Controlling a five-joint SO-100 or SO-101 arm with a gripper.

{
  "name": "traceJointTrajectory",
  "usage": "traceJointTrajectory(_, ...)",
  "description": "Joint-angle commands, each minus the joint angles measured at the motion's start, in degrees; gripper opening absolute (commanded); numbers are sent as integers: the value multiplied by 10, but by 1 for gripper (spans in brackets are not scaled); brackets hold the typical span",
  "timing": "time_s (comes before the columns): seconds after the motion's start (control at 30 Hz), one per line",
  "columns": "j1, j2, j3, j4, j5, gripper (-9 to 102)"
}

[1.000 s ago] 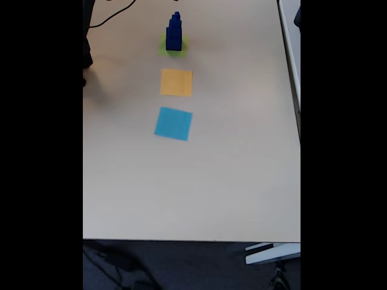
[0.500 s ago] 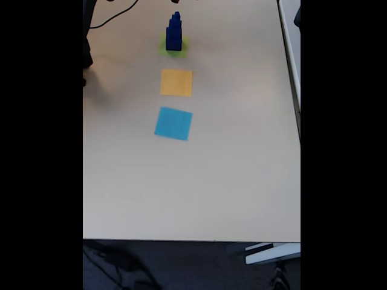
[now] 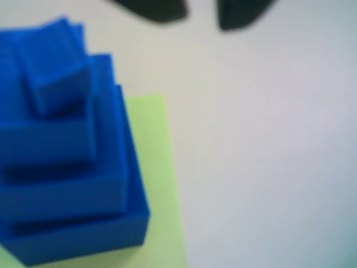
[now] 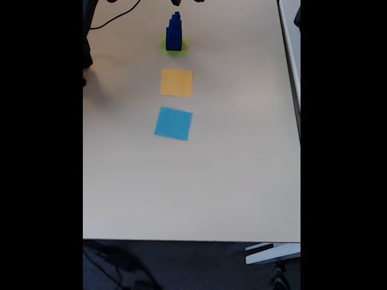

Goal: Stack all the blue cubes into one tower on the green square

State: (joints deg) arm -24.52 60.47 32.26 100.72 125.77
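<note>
A pale table [image 4: 230, 169] seen from a fixed camera looking down its length. At the far end, a tower [image 4: 174, 33] of dark blue cubes stands on a green square [image 4: 181, 48], widest cube at the bottom and narrowing upward. Nearer the camera, in a line with it, lie an orange square [image 4: 176, 82] and then a light-blue square [image 4: 173, 123], each flat on the table and apart from the others. A dark cable [image 4: 112, 18] crosses the far left corner.

In the wrist view, blurred, the tower [image 3: 67, 156] fills the left side, its stepped cubes sitting on the green square [image 3: 159, 184], which shows along the tower's right edge. Two dark fingertips [image 3: 159, 8] of the gripper [image 3: 202, 11] enter from the top edge, spread apart with bare table between them, holding nothing and clear of the tower
</note>
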Motion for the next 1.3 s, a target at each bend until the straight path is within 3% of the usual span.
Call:
traceJointTrajectory(0.0, 9, 1, -37, 1, -12, 0)
traceJointTrajectory(1.27, 13, -12, -39, 1, -25, 0)
